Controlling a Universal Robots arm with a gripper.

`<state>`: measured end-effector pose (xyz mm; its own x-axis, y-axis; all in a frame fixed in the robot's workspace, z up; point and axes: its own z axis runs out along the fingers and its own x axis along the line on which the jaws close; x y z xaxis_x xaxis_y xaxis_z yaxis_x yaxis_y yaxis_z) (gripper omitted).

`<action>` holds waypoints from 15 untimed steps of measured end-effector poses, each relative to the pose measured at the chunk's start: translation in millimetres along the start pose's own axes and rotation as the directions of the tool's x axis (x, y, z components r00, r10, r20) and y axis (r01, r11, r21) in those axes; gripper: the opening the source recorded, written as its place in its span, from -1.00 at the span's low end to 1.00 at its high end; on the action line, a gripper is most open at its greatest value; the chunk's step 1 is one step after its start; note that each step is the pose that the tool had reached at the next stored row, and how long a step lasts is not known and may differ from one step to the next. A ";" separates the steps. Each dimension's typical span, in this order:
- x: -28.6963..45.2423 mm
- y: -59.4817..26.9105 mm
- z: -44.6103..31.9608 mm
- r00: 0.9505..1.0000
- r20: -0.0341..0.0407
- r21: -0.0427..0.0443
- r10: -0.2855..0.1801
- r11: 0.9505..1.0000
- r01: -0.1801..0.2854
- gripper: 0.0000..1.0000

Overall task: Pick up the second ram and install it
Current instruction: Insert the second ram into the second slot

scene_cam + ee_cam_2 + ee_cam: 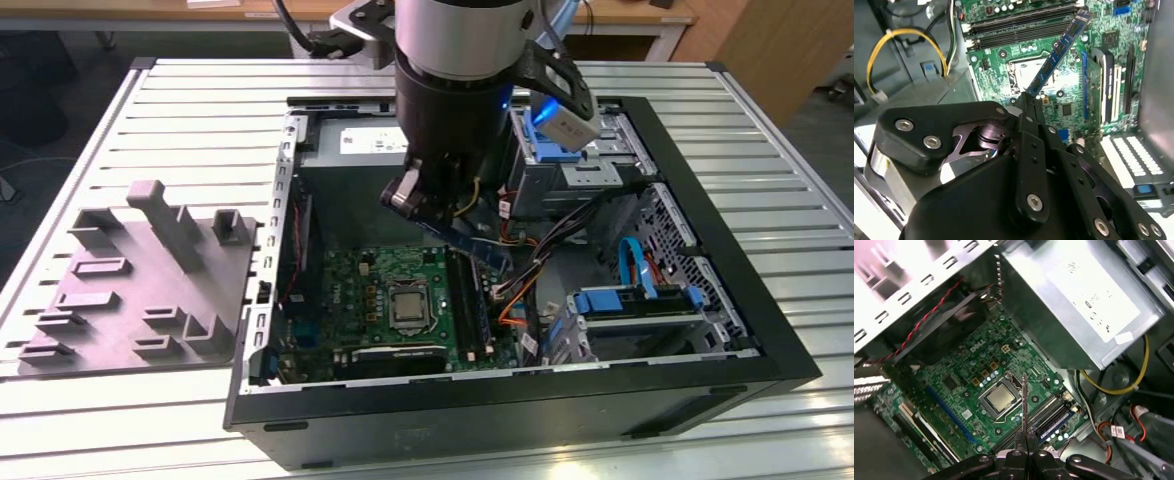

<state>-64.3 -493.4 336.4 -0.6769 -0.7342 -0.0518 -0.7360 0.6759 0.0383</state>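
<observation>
Table: one slatted metal top (pixel 174 110), carrying everything else.
Computer case: one black tower (pixel 507 410), lying on its side with the panel off.
Arm: one (pixel 461 60), reaching down into the case.
Fixture: one grey moulded block (pixel 134 290) on the exterior view's left, just beside the case.
Power supply: one grey box (pixel 1074 305) at the far end of the case.
Motherboard: one green board (pixel 1074 95) on the case floor, with one processor socket (pixel 999 399) near its middle.
Gripper: one (pixel 1026 97), jaws clamped on one end of the stick.
Second ram: one blue-green stick (pixel 1059 50) (seen edge-on in the first wrist view), held tilted in the air above the motherboard, between the socket and the memory slots (pixel 1049 415), in none of them.
</observation>
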 end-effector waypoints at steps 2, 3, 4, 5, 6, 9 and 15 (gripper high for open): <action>0.0 0.0 0.2 0.999 0.001 0.002 0.037 0.999 -0.037 -0.77; 0.0 0.0 0.3 0.998 0.002 0.003 0.055 0.998 -0.055 -0.77; 0.0 0.0 0.4 0.997 0.003 0.004 0.073 0.997 -0.073 -0.77; 0.0 0.0 0.6 0.996 0.004 0.005 0.091 0.996 -0.091 -0.77; 0.0 0.0 0.7 0.994 0.005 0.005 0.109 0.994 -0.109 -0.77; 0.1 0.0 1.1 0.987 0.007 0.008 0.164 0.986 -0.164 -0.77; 0.1 -0.1 2.0 0.963 0.012 0.013 0.270 0.963 -0.270 -0.77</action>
<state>-64.3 -493.4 334.5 -0.8502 -0.5240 -0.0518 -0.5260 0.8496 0.0384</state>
